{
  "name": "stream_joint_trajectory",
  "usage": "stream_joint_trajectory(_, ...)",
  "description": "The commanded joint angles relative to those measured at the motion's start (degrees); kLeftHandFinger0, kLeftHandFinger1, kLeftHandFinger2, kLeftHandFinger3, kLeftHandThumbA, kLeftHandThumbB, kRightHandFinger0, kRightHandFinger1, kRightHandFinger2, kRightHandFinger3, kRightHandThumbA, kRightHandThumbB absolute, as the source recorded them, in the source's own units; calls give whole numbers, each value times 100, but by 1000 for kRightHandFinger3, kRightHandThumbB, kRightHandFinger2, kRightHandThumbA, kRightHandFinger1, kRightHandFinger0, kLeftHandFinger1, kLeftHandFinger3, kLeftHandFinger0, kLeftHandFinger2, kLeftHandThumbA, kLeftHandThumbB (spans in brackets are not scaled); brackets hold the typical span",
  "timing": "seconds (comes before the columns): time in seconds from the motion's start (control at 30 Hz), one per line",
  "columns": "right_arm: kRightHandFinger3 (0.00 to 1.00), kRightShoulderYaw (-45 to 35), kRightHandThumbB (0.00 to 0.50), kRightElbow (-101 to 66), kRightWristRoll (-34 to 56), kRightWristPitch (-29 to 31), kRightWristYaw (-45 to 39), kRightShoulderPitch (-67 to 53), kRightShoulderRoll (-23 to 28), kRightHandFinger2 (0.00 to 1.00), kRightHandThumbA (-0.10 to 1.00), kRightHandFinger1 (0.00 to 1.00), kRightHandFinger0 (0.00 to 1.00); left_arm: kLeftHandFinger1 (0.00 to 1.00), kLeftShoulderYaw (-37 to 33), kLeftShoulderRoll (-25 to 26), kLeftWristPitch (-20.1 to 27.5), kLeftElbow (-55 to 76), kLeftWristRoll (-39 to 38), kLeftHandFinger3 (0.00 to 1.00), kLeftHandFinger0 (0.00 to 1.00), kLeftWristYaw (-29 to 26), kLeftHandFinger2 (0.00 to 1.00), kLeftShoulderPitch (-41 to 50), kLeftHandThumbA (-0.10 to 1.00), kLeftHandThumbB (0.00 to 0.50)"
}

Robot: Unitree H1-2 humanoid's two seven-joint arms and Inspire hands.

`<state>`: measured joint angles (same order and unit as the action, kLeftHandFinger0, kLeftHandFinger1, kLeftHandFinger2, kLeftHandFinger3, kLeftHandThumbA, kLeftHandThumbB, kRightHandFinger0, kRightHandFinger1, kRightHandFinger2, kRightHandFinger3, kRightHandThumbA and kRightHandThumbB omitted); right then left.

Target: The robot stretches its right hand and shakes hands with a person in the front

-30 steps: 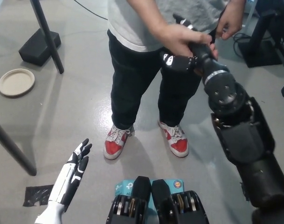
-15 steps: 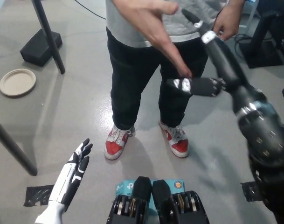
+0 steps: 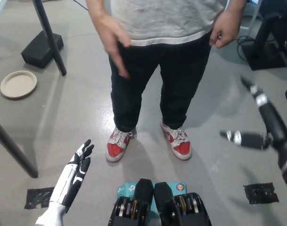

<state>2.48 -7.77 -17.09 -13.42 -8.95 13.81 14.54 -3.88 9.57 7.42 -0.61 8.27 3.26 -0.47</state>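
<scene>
While my right hand (image 3: 263,125) hangs open at the right, fingers spread, holding nothing, the person (image 3: 157,47) stands ahead, well apart. Left hand (image 3: 79,162) rests open, lower left.

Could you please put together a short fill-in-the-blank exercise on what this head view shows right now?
1. The person's shoes are white and ____.
2. The round plate lies on the ____.
3. The black right hand holds ____.
4. The white left hand has its fingers ____.

Missing words: red; floor; nothing; apart
</scene>
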Motion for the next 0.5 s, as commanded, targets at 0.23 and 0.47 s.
stream_joint_trajectory(0.23,1000,-373,314,1276,950,1607,102,-624,-188,1000,1000,1000,1000,1000,34,64,175,0,57,1000,1000,-7,1000,-90,1000,165)
stream_joint_trajectory(0.47,1000,-278,272,1443,844,1853,130,-681,-215,1000,1000,1000,1000,1000,33,37,184,-58,20,1000,1000,-1,1000,-132,1000,156)
